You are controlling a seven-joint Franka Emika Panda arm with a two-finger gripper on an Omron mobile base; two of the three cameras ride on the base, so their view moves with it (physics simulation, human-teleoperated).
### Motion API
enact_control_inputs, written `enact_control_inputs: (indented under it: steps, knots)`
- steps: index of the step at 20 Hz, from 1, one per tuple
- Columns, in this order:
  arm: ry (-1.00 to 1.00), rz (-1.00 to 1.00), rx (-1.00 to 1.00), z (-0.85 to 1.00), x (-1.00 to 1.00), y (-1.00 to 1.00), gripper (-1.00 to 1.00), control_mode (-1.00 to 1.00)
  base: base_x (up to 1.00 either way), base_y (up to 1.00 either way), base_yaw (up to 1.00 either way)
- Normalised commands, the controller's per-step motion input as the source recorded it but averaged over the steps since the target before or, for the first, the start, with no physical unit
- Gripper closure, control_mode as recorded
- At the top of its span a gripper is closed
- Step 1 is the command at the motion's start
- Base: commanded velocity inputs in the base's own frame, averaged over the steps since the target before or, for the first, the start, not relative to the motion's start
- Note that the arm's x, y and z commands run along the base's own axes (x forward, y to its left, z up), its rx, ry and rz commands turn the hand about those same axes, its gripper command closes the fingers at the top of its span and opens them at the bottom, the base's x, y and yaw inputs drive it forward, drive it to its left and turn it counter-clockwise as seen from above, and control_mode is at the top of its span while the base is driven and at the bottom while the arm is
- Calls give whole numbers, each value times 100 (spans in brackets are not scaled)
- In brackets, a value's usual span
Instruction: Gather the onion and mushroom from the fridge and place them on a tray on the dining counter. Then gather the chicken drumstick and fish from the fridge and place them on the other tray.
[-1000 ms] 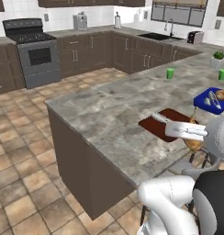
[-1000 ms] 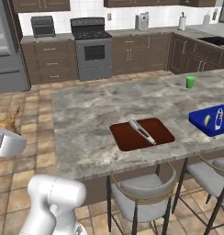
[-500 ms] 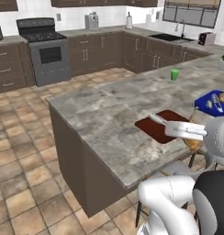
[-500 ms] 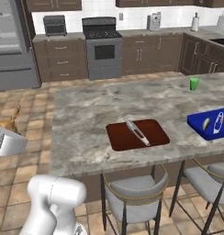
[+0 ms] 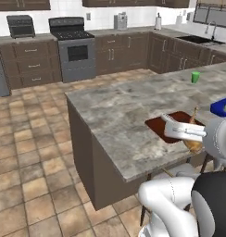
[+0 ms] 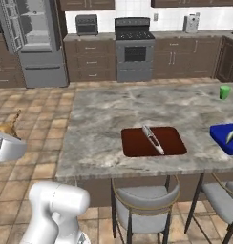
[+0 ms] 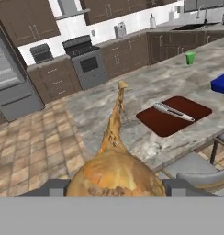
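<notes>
Off the worktop's (image 6: 104,143) left end, the tool (image 7: 114,187) grips the chicken drumstick (image 7: 114,170) by its broad end; it could slip before reaching the other tray (image 6: 154,141), where the tongs lie.

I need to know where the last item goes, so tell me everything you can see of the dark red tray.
The dark red tray is a flat, matte red-brown rectangle with rounded corners and a low rim, lying level on the grey stone counter near its stool-side edge. A slim silvery pair of tongs lies diagonally across its middle; the rest of its surface is bare. The blue tray sits apart, further along the counter.
</notes>
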Motion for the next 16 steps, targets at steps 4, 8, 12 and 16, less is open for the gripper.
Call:
enact_control_inputs:
  steps: [4, 8, 12, 16]
  knots:
    - [0, 0, 0, 0, 0, 0, 100, 100, -50, -89, 31]
    - [0, 0, 0, 0, 0, 0, 100, 100, -52, -96, 23]
    - [0, 0, 0, 0, 0, 0, 100, 100, -69, -99, 4]
    - [0, 0, 0, 0, 0, 0, 100, 100, -79, -100, 0]
